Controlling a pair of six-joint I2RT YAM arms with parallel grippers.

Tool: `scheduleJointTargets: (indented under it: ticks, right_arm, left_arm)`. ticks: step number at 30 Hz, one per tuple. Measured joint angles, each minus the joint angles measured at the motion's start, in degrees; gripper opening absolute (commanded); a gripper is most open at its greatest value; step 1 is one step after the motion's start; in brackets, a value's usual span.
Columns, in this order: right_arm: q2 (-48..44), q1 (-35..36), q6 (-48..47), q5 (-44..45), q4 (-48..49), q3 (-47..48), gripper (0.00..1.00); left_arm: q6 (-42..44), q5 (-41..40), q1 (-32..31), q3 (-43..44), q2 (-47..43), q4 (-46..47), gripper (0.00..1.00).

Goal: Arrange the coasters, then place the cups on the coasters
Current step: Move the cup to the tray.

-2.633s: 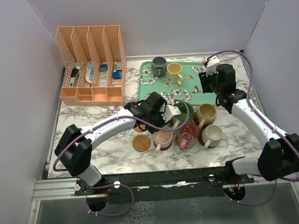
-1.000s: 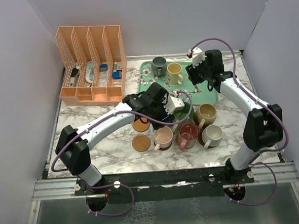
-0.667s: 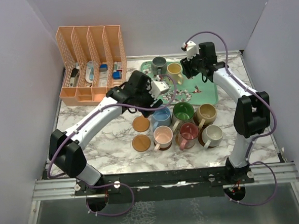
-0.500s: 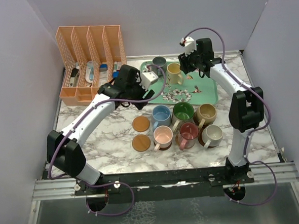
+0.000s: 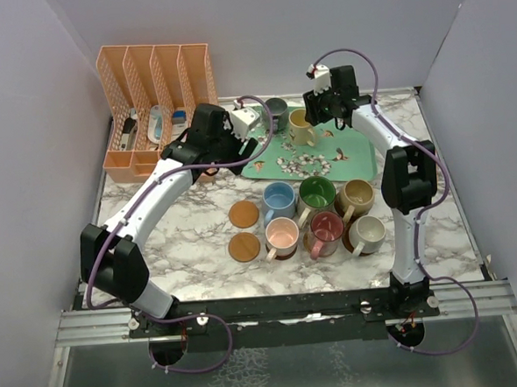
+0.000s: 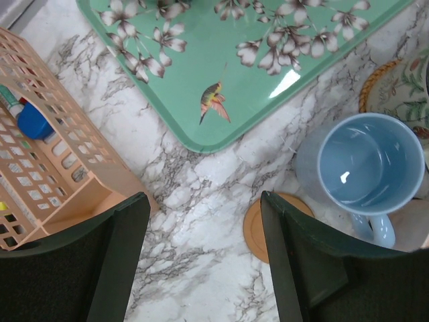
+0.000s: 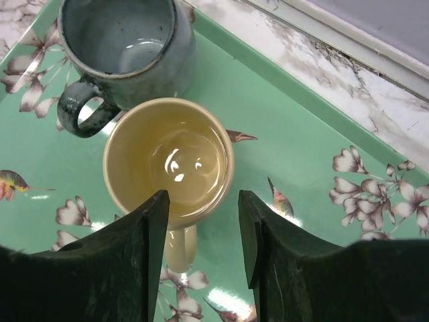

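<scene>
Six cups (image 5: 315,193) cluster mid-frame beside two bare coasters (image 5: 243,214); two more stand on the tray (image 5: 344,153), upper centre. Jaws apart on both: left gripper (image 6: 204,201) empty, right gripper (image 7: 200,201) above the yellow cup (image 5: 301,125).

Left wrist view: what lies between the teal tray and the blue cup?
Only bare marble table, as the left wrist view shows; a tan coaster lies beside that stretch.
</scene>
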Motion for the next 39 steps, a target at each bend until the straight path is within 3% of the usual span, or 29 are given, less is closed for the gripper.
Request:
scheduleJointTargets:
  ticks: [8,22,39]
  right_arm:
    - [0.00,0.00,0.57,-0.46,-1.42,0.24,0.45]
    - [2.08,0.00,2.78,-0.94,-5.84,3.15,0.39]
    - [2.05,-0.13,7.43,-4.04,-8.83,3.56,0.37]
  left_arm:
    - [-2.47,-0.50,2.86,1.01,5.46,5.46,0.71]
    - [-10.67,-1.36,4.44,10.73,19.65,14.14,0.70]
    - [-13.62,-0.11,4.42,10.54,20.61,17.44,0.70]
